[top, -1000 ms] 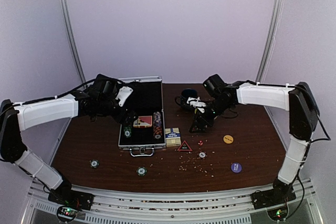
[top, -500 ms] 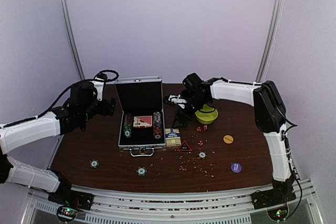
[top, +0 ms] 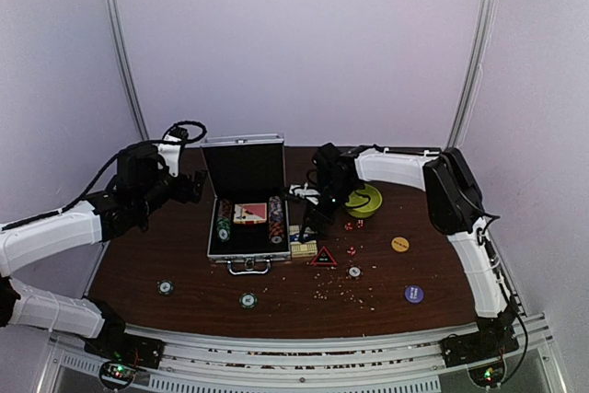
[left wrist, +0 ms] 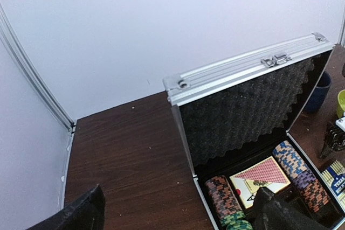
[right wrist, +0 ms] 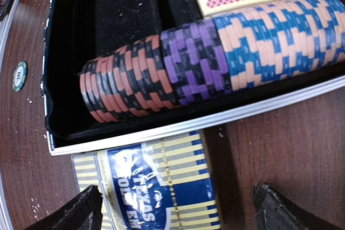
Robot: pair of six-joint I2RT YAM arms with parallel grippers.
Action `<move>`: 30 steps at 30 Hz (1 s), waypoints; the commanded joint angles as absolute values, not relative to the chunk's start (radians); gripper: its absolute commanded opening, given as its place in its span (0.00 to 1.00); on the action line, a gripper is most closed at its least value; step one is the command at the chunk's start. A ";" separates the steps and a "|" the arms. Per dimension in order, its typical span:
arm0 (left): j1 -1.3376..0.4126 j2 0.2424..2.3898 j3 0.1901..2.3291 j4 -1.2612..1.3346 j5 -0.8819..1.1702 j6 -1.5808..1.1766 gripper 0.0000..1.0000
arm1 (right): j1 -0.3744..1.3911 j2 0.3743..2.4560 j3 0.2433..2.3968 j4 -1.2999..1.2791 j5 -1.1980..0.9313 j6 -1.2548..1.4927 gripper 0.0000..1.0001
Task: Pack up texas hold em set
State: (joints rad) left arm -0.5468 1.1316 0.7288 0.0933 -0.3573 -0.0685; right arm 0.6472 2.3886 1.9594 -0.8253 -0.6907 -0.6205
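The silver briefcase (top: 228,255) of the texas hold em set lies open, its lid (top: 242,165) upright. Inside are two rows of chips (top: 275,218) and the red card box (top: 249,213). Just right of the case, the blue card box (top: 302,242) lies on the table, also seen as blue card box (right wrist: 156,187). My right gripper (top: 308,225) hangs open right above it, its fingers (right wrist: 277,214) straddling the box without touching. A red triangle (top: 323,257) and tiny dice (top: 351,249) lie nearby. My left gripper (top: 190,187) stays open and empty, left of the case.
A yellow-green bowl (top: 362,200) stands right of the right gripper. The dark blue mug (left wrist: 322,90) shows behind the lid. Loose chips (top: 165,287), (top: 248,300), (top: 354,271), (top: 399,244), (top: 414,294) and crumbs lie toward the front. The table's left edge (left wrist: 69,149) is near the left arm.
The right arm swung left from the mug area to above the blue card box, its jaws widening. The left arm pulled back left off the case, then held still.
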 commanded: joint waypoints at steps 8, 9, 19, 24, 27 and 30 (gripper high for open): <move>-0.546 1.139 0.756 0.120 -0.287 -0.081 0.98 | 0.711 2.286 1.802 -0.924 -0.737 -0.675 0.95; -0.547 1.140 0.756 0.120 -0.285 -0.082 0.98 | 0.712 2.268 1.781 -0.918 -0.748 -0.661 0.95; -0.547 1.144 0.761 0.113 -0.264 -0.089 0.97 | 0.744 2.151 1.619 -0.885 -0.779 -0.551 0.95; -0.548 1.141 0.768 0.095 -0.258 -0.088 0.96 | 0.777 2.109 1.567 -0.886 -0.785 -0.537 0.94; -0.547 1.153 0.797 0.041 -0.258 -0.089 0.96 | 0.810 2.090 1.540 -0.869 -0.787 -0.525 0.93; -0.549 1.170 0.834 -0.004 -0.265 -0.103 0.98 | 0.847 2.086 1.535 -0.870 -0.784 -0.525 0.93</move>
